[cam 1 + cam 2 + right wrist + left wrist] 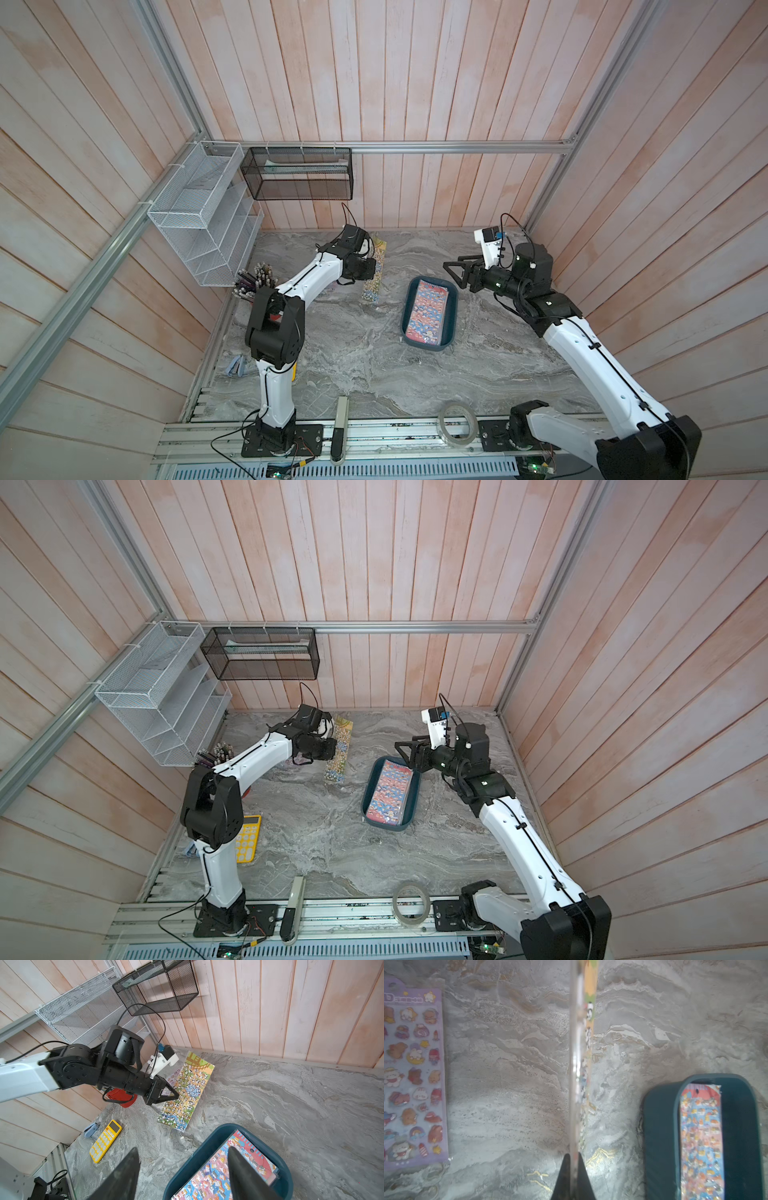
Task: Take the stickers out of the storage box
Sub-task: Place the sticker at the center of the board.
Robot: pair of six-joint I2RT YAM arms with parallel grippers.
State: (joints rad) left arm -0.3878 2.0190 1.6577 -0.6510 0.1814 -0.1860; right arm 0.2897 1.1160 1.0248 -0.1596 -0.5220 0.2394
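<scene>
Starting at nine o'clock, a purple sticker sheet [411, 1074] lies flat on the tabletop [353, 365], already out of the box. Just beside it, toward three o'clock, the left claw [175, 1096] is pinched tight on a panda-printed sheet [193, 1084], held up on edge over the tabletop. The step in hand looks like setting that sheet down. At about four o'clock from it sits the storage box [450, 320], with the remaining stickers [428, 313] stacked inside and a blue-and-pink sheet on top. The right claw [452, 275] hangs over the box's twelve o'clock end with its jaws spread, gripping nothing. Next, I judge, it must drop and nip the top sleeve's edge alone; the sleeve looks slippery. The headers of the purple sheet and the top sheet carry lettering, but it is too blurred or covered to read. No brand shows.
</scene>
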